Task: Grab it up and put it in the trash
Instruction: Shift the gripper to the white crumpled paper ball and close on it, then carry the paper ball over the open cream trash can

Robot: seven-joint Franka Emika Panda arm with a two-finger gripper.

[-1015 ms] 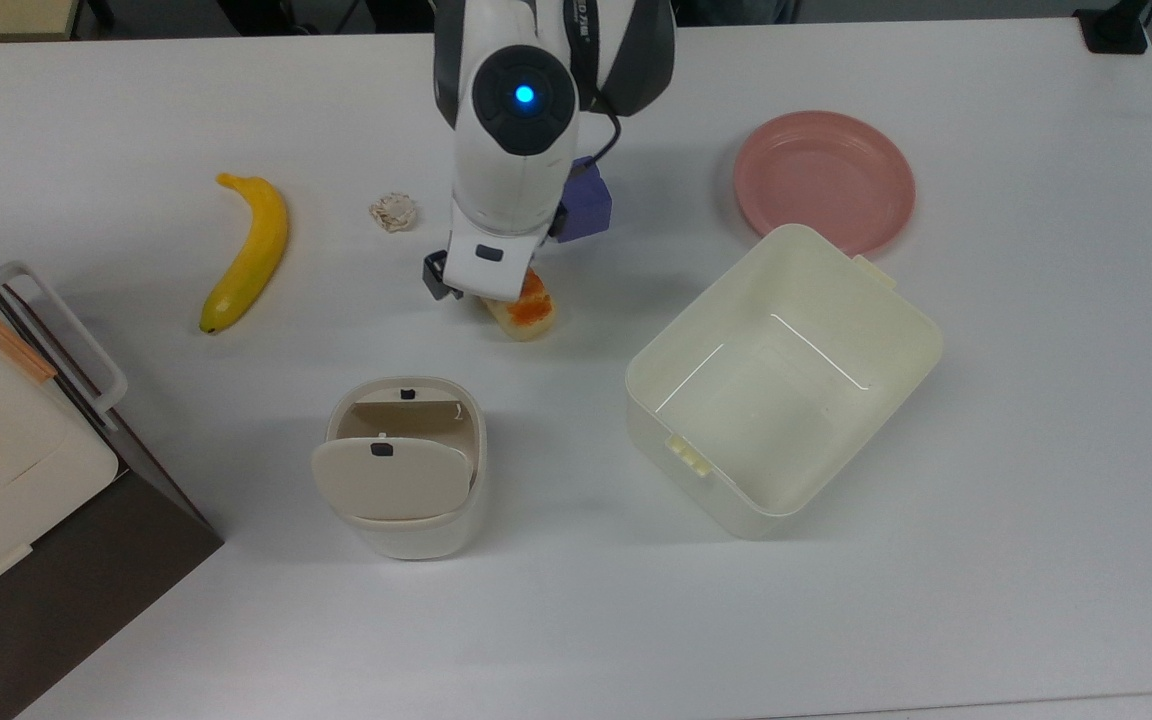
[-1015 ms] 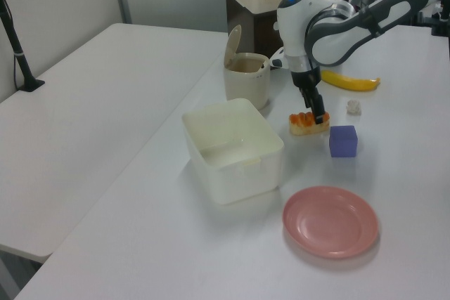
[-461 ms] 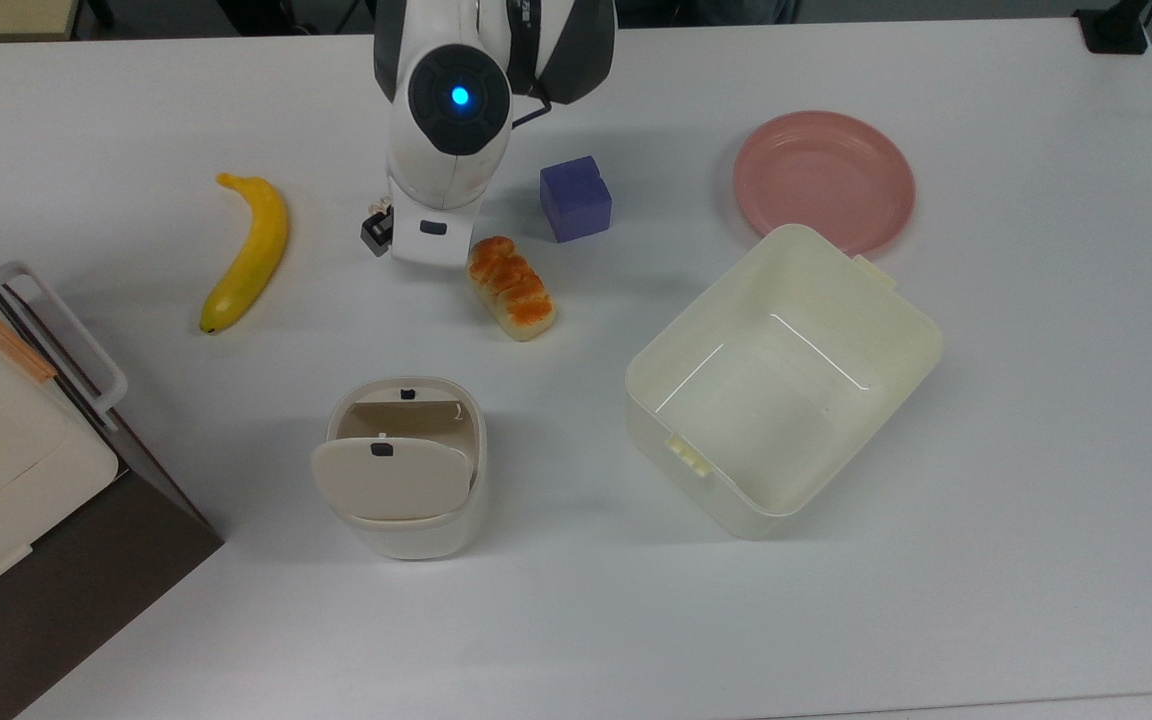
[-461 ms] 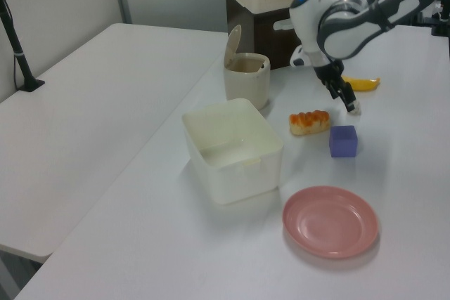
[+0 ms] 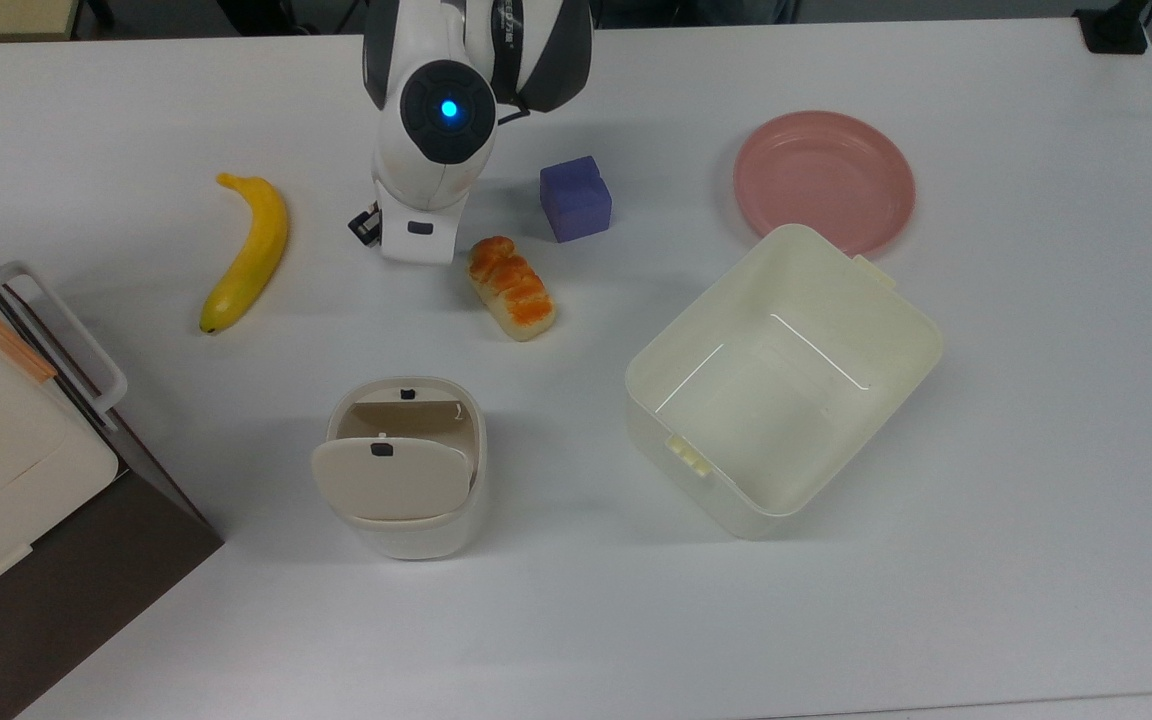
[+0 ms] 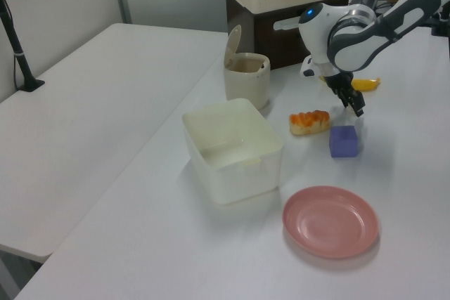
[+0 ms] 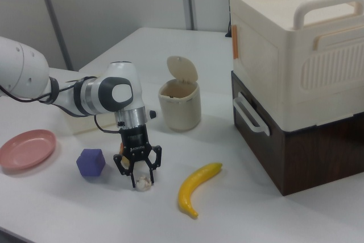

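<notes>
The paper wad (image 7: pixel 142 184) is a tiny crumpled off-white ball lying on the white table between the purple cube and the banana. My gripper (image 7: pixel 140 176) stands right over it, open, with a finger on either side of the wad, low to the table. In the top view the arm's white wrist (image 5: pixel 423 190) hides the wad. In the left view the gripper (image 6: pixel 356 107) points down just behind the cube. The trash (image 5: pixel 404 470) is a small cream rounded bin with its flap lid tilted up, seen in the right view as the trash (image 7: pixel 180 104) beyond the gripper.
A yellow banana (image 5: pixel 248 250) lies at the top view's left. The toy bread loaf (image 5: pixel 512 288) and purple cube (image 5: pixel 575 198) sit close to the arm. A pink plate (image 5: pixel 823 180) and a lidless cream tub (image 5: pixel 901 305) lie toward the top view's right. A cream-and-brown cabinet (image 7: pixel 296 78) stands beside the bin.
My gripper left the bread loaf, swung to the top view's left past the cube, and settled over the paper wad. The other objects stayed put.
</notes>
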